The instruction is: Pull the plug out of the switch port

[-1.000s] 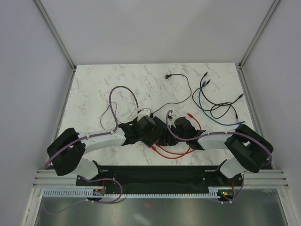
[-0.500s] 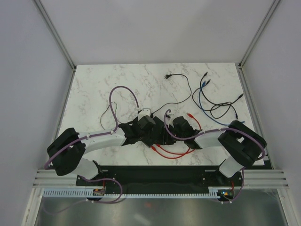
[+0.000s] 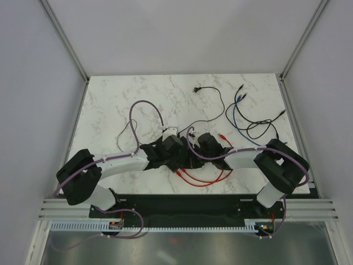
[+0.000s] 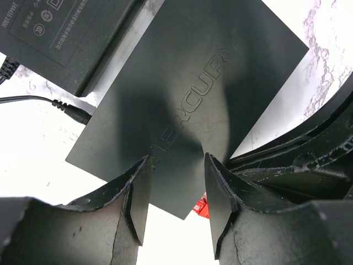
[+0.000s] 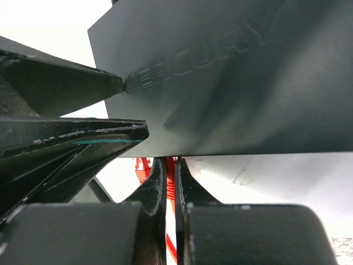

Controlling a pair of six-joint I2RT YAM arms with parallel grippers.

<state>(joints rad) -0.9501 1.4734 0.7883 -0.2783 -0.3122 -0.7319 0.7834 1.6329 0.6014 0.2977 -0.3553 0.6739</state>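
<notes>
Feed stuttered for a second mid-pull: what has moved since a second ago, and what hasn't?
The right arm swung its elbow inward, carrying the right gripper leftward, closer against the switch; it is shut on the red cable at the switch's edge. The left gripper, open over the switch, and the loose blue cable stayed put.

Top view looks down from behind — both wrist views, close up, share the switch [image 4: 209,83].
</notes>
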